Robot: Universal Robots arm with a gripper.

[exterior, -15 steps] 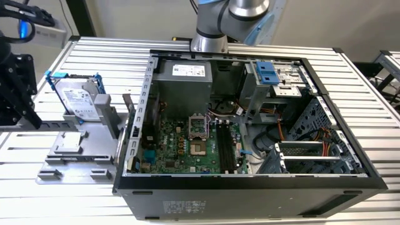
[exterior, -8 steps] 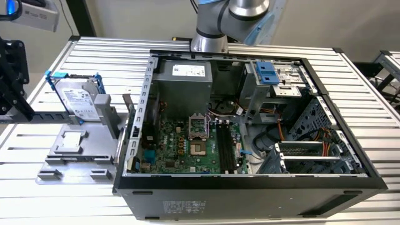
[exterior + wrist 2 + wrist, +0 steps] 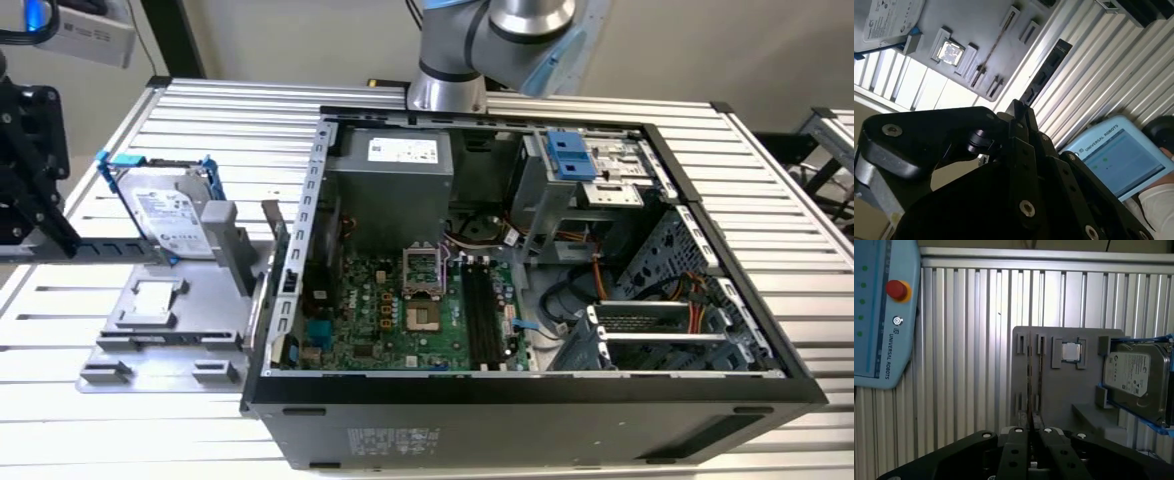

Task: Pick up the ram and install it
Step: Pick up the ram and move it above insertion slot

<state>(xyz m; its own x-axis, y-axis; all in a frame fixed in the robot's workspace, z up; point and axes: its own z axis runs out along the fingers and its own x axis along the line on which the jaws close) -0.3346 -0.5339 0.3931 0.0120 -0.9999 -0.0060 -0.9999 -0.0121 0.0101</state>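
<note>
One ram [image 3: 1029, 375] stood on edge in a grey holder [image 3: 1064, 390] ahead of the closed fingers [image 3: 1019, 445] holding another, probably light, stiff, fragile, best pinched across its flat faces.

ram [image 3: 1029, 372] perhaps edge-on sliver, hard drive [image 3: 1136, 377] cropped

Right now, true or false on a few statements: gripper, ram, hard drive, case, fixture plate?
1. The gripper holds the ram. True: the ram is between the closed fingers, apart from the grey fixture plate.
2. The hard drive sits on the fixture plate in a blue frame. True.
3. The computer case is closed. False: it is open, with the motherboard showing.
4. The fixture plate lies at the exterior view's left of the computer case. True.
</note>
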